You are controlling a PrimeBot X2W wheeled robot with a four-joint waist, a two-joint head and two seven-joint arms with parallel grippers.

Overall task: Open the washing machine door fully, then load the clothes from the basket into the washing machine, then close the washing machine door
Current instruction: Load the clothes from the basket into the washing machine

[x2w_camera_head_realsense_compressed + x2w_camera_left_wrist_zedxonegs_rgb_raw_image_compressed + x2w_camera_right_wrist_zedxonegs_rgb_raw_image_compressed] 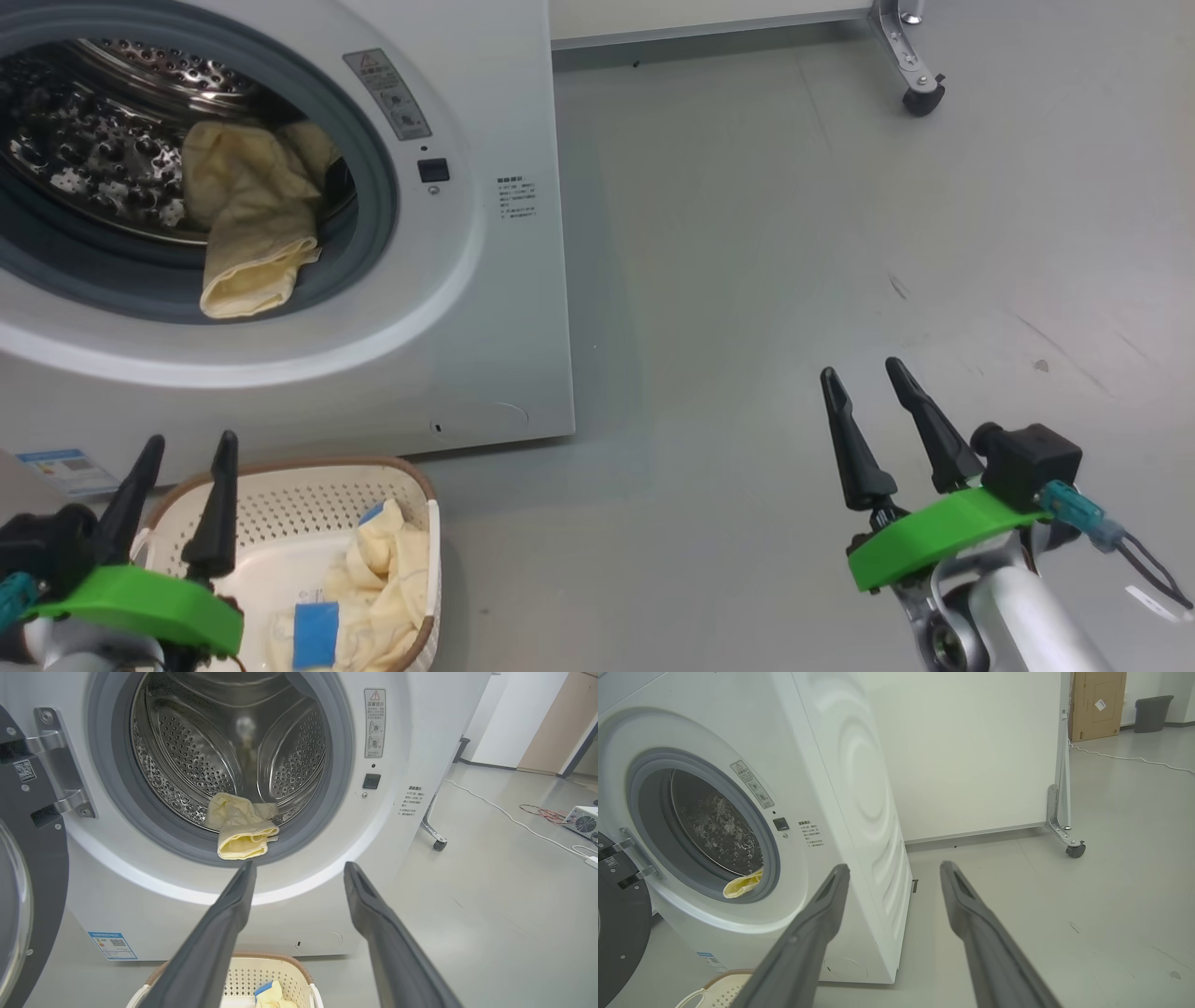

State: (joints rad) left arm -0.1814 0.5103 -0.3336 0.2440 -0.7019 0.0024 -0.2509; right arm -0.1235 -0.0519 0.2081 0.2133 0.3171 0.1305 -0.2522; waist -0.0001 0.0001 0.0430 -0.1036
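A soft, folded cream-yellow garment [247,219] droops over the grey rubber gasket [373,187] of the big white washing machine [504,308], half inside its perforated steel drum [84,159]. Crumpled cream clothes [383,569] with blue patches lie in the perforated cream plastic basket [280,495], which is cropped below. The black-rimmed round door [46,872] stands open, mostly cut off. The left gripper [190,439] and right gripper [863,369] hold their dark fingers wide and empty.

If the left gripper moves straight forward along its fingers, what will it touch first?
Probably the white front of the washing machine, just below the grey gasket and the cream garment hanging over it. The left gripper has open jaws; depth is unclear.
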